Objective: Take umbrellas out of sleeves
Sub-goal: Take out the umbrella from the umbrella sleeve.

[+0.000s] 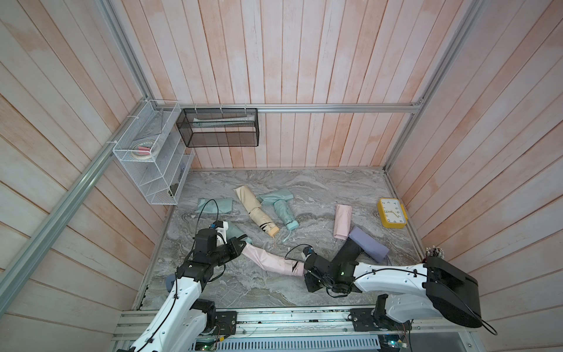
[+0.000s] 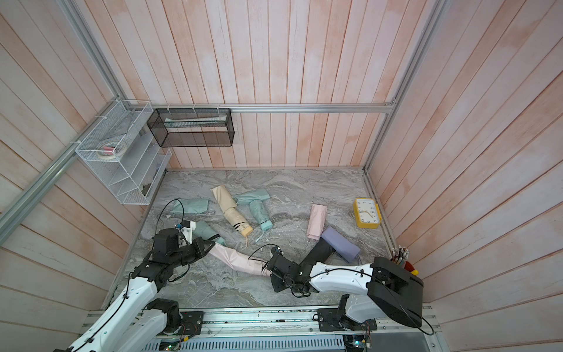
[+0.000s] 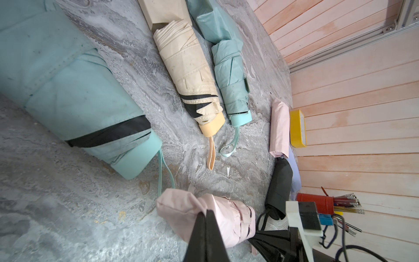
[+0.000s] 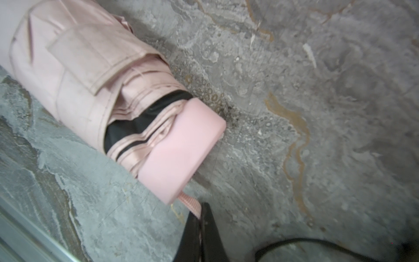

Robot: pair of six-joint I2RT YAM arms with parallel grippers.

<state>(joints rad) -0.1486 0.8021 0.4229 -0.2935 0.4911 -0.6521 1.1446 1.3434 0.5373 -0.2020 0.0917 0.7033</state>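
Right gripper (image 4: pixel 201 212) pinches the wrist cord (image 4: pixel 190 202) of the pink umbrella (image 4: pixel 90 79); left gripper (image 3: pixel 205 214) clamps the pink sleeve (image 3: pixel 179 204).

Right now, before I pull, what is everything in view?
pink umbrella: one, pink, front, partly inside its sleeve
pink sleeve: one, pink, front, between claws
mint umbrellas: two, mint, mid-table and left
cream umbrella: one, cream-yellow, mid-table, far end in cream sleeve
mint sleeves: two, mint, rear left; against mid-table mint umbrella
bulging sleeves: three, pink, lavender, black, right side
clock: one, yellow, right rear
wire rack: one, white, left wall
mesh basket: one, black, back wall
pen cup: one, red, right front
left claw: one, black, shut on pink sleeve
right claw: one, black, shut on pink wrist cord
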